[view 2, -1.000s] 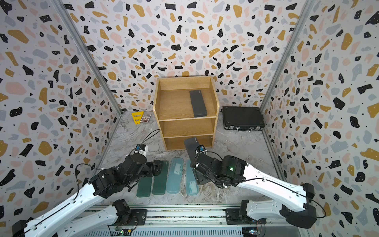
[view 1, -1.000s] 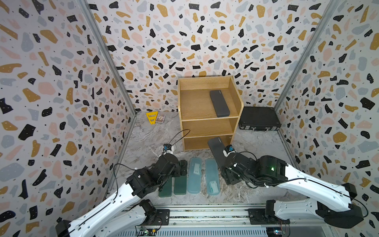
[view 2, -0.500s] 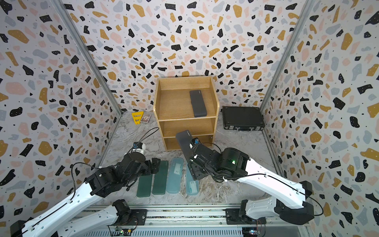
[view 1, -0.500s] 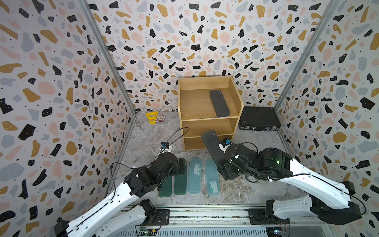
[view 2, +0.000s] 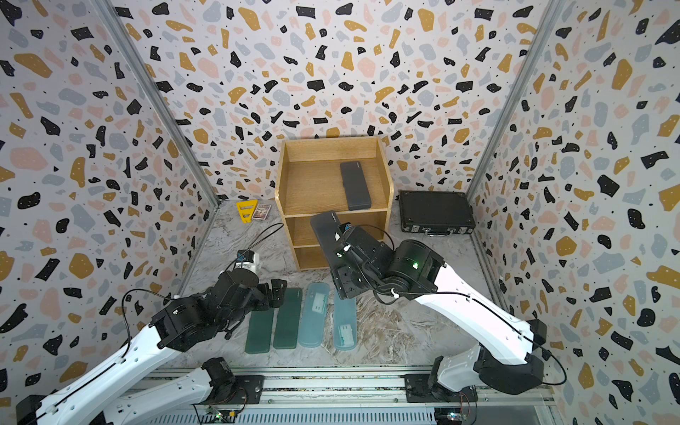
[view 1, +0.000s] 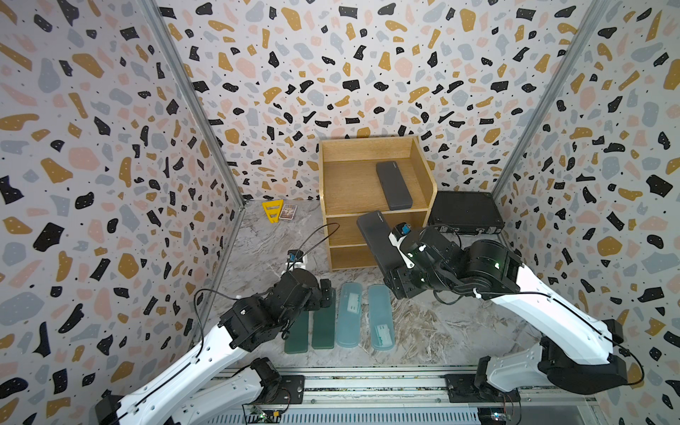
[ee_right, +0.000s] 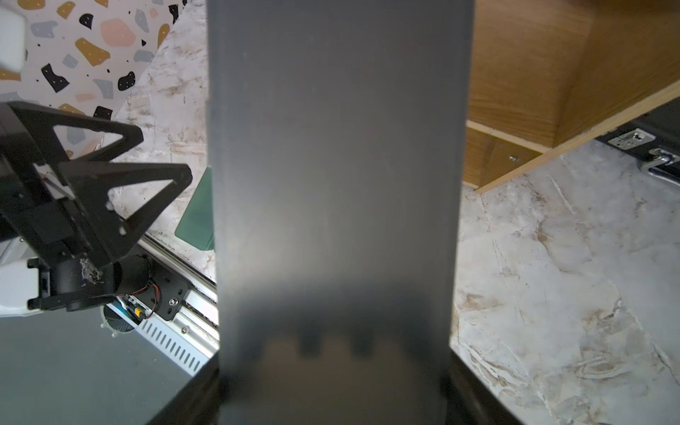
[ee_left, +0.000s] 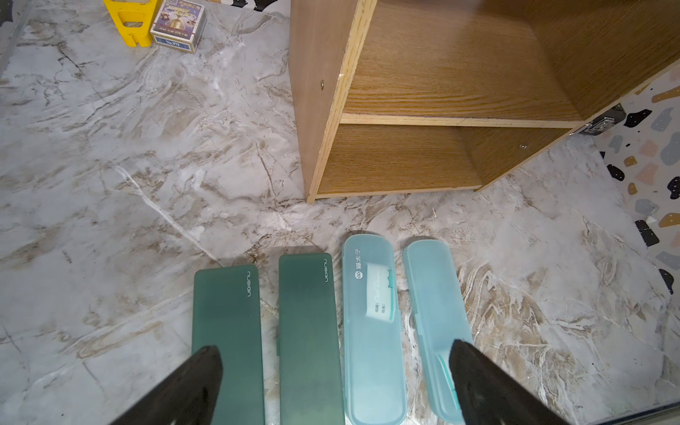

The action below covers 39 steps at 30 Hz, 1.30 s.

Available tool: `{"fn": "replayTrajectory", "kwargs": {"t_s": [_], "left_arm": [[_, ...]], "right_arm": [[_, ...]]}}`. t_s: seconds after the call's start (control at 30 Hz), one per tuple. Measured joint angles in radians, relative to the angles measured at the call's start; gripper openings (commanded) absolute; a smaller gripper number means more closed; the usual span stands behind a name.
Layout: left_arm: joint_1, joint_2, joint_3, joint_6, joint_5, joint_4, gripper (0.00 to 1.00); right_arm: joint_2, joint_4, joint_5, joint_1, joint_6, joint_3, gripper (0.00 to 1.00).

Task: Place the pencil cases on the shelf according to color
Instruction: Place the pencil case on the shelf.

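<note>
The right gripper [view 1: 393,268] is pinching one short end of a dark grey case [view 1: 375,235]. One finger presses on each long side. In the right wrist view the case [ee_right: 336,165] fills the middle of the picture. It is up in the air and slanted, and its free end points at the front of the shelf [view 1: 349,187]. I cannot tell if it touches the wood.

The left gripper [ee_left: 335,349] has its fingers spread wide and holds nothing. It hangs over the row of cases on the marble floor [view 1: 423,331].

The row has four cases lying flat, side by side and close together. Two green cases [ee_left: 228,331] [ee_left: 307,323] are on the left arm's side. Two light blue cases [ee_left: 369,331] [ee_left: 434,312] are next to them.

The shelf stands at the back against the wall. Another dark grey case [view 1: 393,186] lies flat on its top level, on the right arm's side. The two lower levels that show in the left wrist view are bare wood.

A black briefcase [view 1: 465,213] lies just beside the shelf. On the other side, near the wall corner, sit a yellow plastic piece [view 1: 273,211] and a little card box [view 1: 288,212].
</note>
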Motion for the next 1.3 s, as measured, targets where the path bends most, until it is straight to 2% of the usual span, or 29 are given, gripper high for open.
{"fn": "replayTrajectory", "kwargs": {"t_s": [0.2, 0.4, 0.47, 0.7, 0.77, 1.0, 1.3], "left_arm": [[0.005, 0.024, 0.02, 0.031, 0.015, 0.01, 1.0], [0.046, 0.104, 0.134, 0.095, 0.052, 0.029, 1.0], [0.085, 0.119, 0.157, 0.113, 0.074, 0.041, 1.0], [0.307, 0.152, 0.173, 0.171, 0.214, 0.073, 1.0], [0.336, 0.171, 0.179, 0.179, 0.24, 0.079, 1.0], [0.357, 0.206, 0.164, 0.198, 0.307, 0.114, 1.0], [0.366, 0.208, 0.117, 0.199, 0.336, 0.139, 1.0]], "right_arm": [[0.1, -0.006, -0.005, -0.058, -0.033, 0.111, 0.25], [0.239, -0.006, -0.012, -0.123, -0.058, 0.268, 0.25], [0.285, -0.008, -0.021, -0.143, -0.063, 0.326, 0.25], [0.427, -0.004, -0.072, -0.21, -0.072, 0.511, 0.24], [0.452, 0.002, -0.091, -0.228, -0.072, 0.537, 0.24], [0.494, 0.04, -0.117, -0.274, -0.064, 0.55, 0.23], [0.526, 0.125, -0.111, -0.296, -0.064, 0.554, 0.25]]}}
